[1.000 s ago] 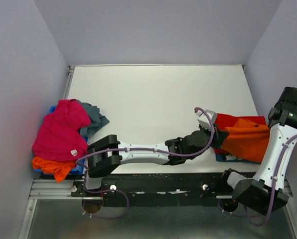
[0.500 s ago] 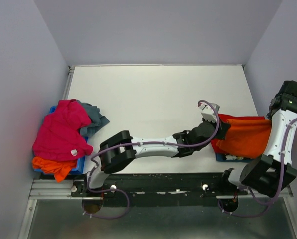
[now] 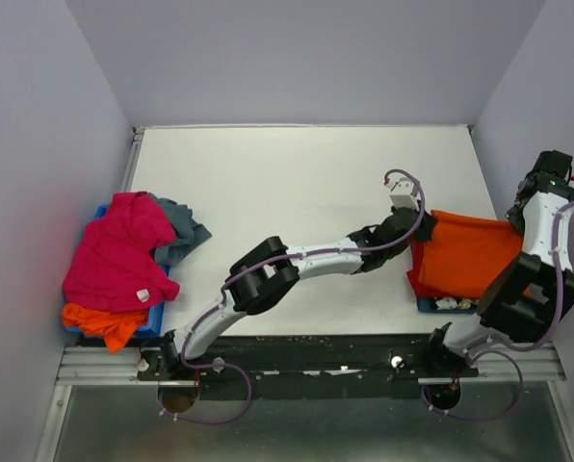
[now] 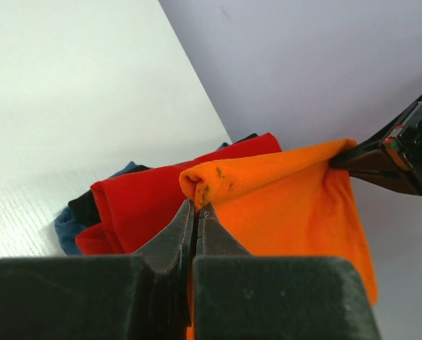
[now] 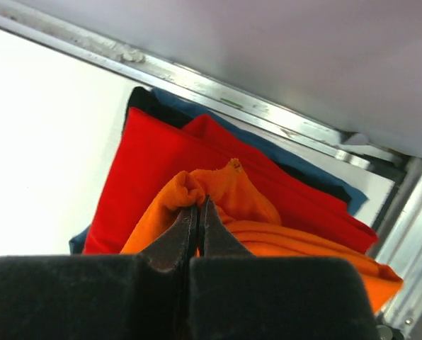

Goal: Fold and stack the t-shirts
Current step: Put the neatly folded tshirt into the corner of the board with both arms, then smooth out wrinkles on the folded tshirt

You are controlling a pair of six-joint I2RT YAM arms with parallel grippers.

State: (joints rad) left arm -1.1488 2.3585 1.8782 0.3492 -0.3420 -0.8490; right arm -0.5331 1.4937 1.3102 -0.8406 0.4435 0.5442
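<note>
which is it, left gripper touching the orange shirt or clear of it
Touching. The left wrist view shows the left gripper shut on a bunched edge of the orange shirt, with the cloth pinched right at its tips.

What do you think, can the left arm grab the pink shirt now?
Probably not yet: its end effector is shut on the orange shirt at the right, and the pink shirt lies far left.

White-shelled left arm (image 3: pixel 321 258) with black joints, matching right arm (image 3: pixel 542 236) at three o'clock, looping purple cables (image 3: pixel 400 172), black tapered fingers (image 4: pixel 171 238)
</note>
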